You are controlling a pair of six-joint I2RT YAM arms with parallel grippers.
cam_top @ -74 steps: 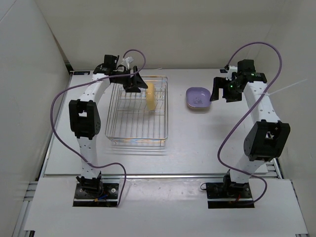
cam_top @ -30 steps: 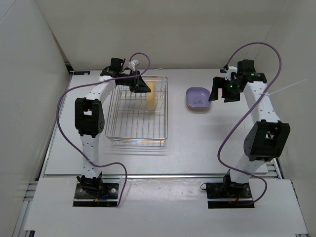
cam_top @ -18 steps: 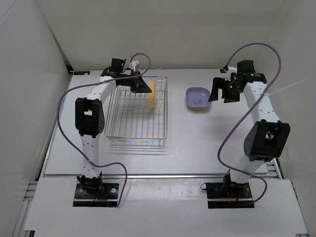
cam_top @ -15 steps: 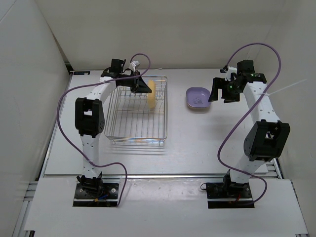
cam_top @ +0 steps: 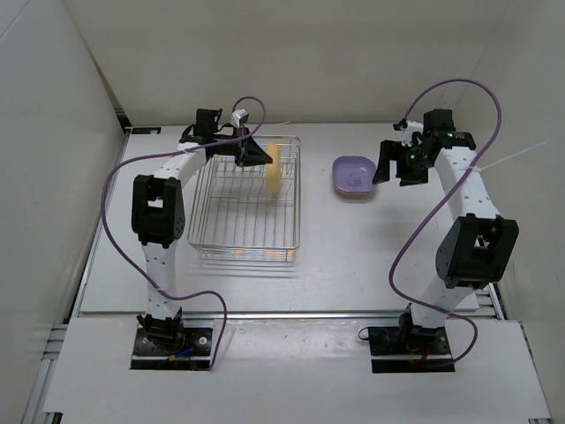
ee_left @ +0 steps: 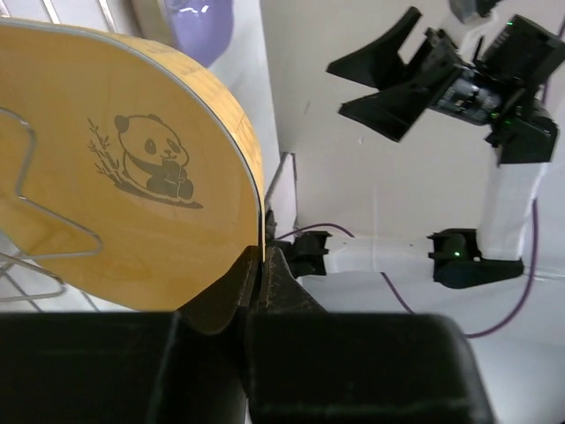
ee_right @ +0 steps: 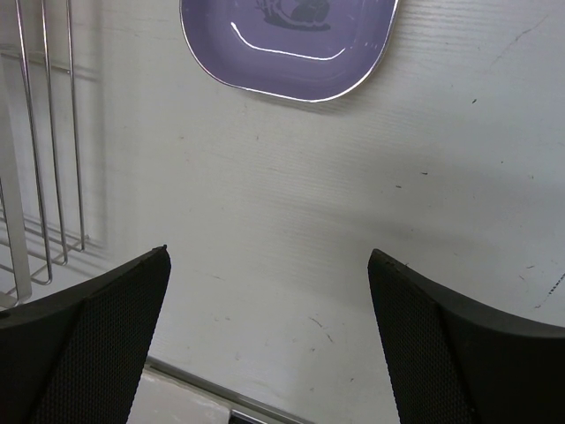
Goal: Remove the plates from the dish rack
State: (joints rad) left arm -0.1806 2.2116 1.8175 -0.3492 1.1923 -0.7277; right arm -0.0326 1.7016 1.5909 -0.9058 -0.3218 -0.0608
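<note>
The dish rack [cam_top: 245,201], a silver wire basket, stands left of the table's middle. One yellow plate [cam_top: 274,170] stands on edge at its far right, showing a panda print in the left wrist view [ee_left: 115,159]. My left gripper [cam_top: 256,157] is shut on that plate's rim, fingertips pinching the edge [ee_left: 260,256]. A purple plate [cam_top: 355,174] lies flat on the table right of the rack. My right gripper [cam_top: 393,168] hovers open just right of it, with bare table between its fingers [ee_right: 269,256] and the purple plate [ee_right: 291,40] ahead of them.
Rack wires [ee_right: 44,132] show at the left edge of the right wrist view. White walls close the table on the left and at the back. A metal rail [cam_top: 291,314] runs along the table's near edge.
My left gripper has closed onto the yellow plate's rim, and the plate still stands in the rack. The right arm has stayed still.
</note>
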